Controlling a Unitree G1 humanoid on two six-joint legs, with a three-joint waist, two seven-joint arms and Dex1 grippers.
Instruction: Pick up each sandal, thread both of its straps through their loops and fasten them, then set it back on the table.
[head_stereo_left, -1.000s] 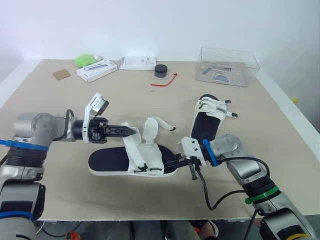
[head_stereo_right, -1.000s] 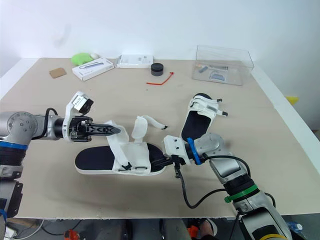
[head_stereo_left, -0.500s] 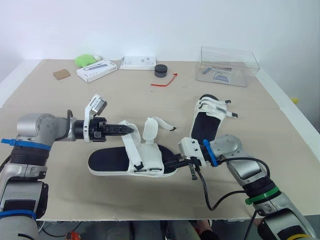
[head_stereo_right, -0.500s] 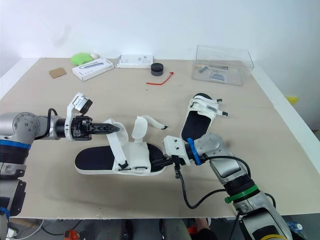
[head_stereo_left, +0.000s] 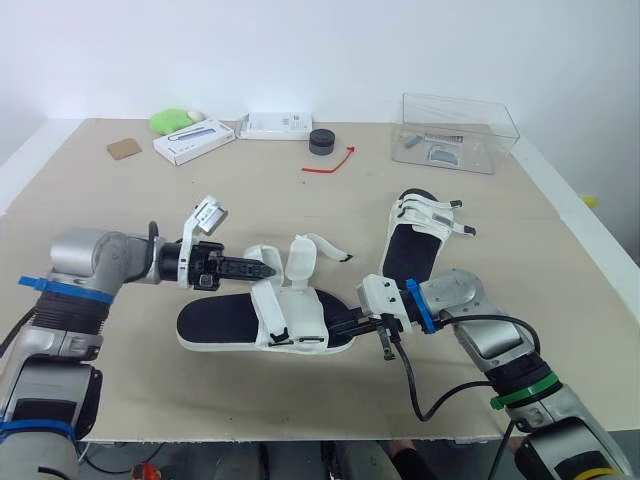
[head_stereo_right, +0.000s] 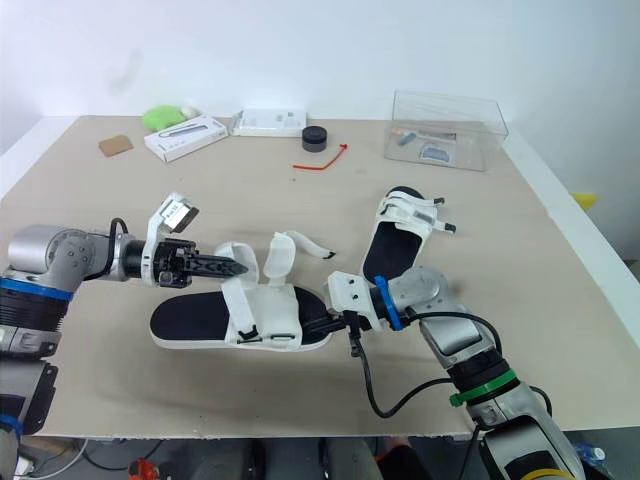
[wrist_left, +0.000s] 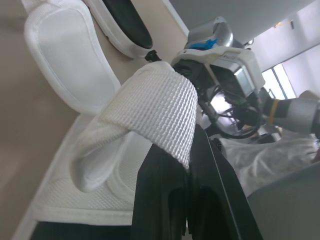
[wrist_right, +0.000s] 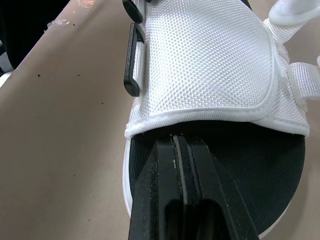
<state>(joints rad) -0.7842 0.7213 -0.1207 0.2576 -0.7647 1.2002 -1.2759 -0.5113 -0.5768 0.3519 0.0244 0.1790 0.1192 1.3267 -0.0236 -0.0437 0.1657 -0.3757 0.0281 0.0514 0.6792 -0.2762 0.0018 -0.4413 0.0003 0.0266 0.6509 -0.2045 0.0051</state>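
On the near part of the table (head_stereo_left: 300, 200), the unfastened sandal (head_stereo_left: 215, 325) lies flat with its toe toward the right gripper (head_stereo_left: 345, 322). That gripper's fingers are closed narrow and rest on the toe end of the footbed; an actual pinch on the sole cannot be confirmed. The left gripper (head_stereo_left: 268, 269) has dipped and advanced over the last second. It remains clamped on the rear strap (wrist_left: 160, 95), whose woven end folds over one fingertip, and the strap now arches lower and closer to the upper than before. The front strap (head_stereo_left: 298, 258) stands open and untouched. The black loops (wrist_right: 132, 60) sit on the sandal's near side, not yet entered. Judgement: the rear strap is being brought across toward its loop, so threading is at its start. The second sandal (head_stereo_left: 408, 255) lies just beyond the right gripper, apart from both grippers.
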